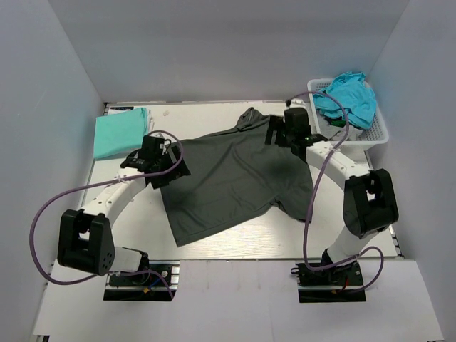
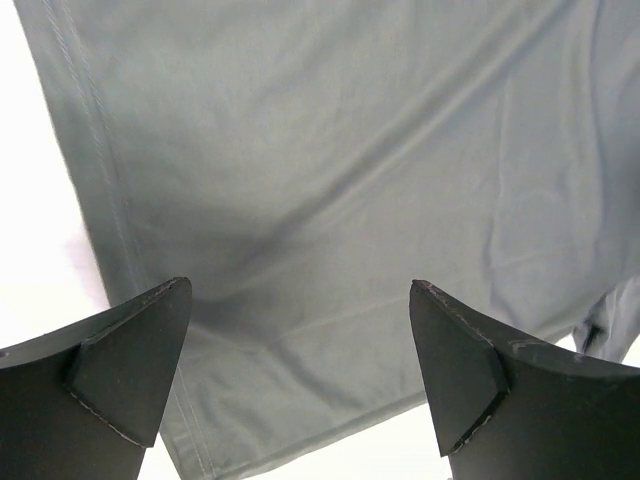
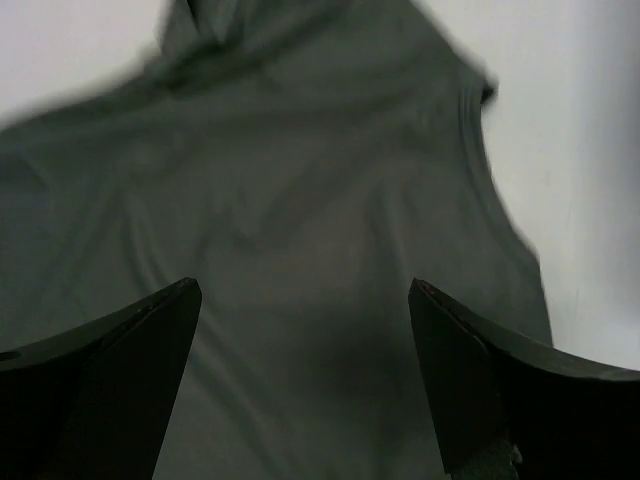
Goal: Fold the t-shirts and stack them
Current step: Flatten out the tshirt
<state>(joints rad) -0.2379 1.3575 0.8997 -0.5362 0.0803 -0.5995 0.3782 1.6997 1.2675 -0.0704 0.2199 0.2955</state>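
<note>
A dark charcoal-grey t-shirt (image 1: 228, 178) lies spread flat on the white table, tilted, its collar towards the right side. My left gripper (image 1: 173, 162) is open over the shirt's left edge; the left wrist view shows the grey cloth (image 2: 330, 200) and its stitched hem under the open fingers (image 2: 130, 360). My right gripper (image 1: 279, 135) is open over the shirt's far right part; the right wrist view shows the cloth (image 3: 300, 230) below it. A folded mint-green t-shirt (image 1: 120, 133) lies at the far left. A teal t-shirt (image 1: 349, 96) sits in the basket.
A white plastic lattice basket (image 1: 377, 128) stands at the far right corner with the teal shirt and other cloth in it. White walls enclose the table on three sides. The table (image 1: 285, 242) shows bare at the near edge.
</note>
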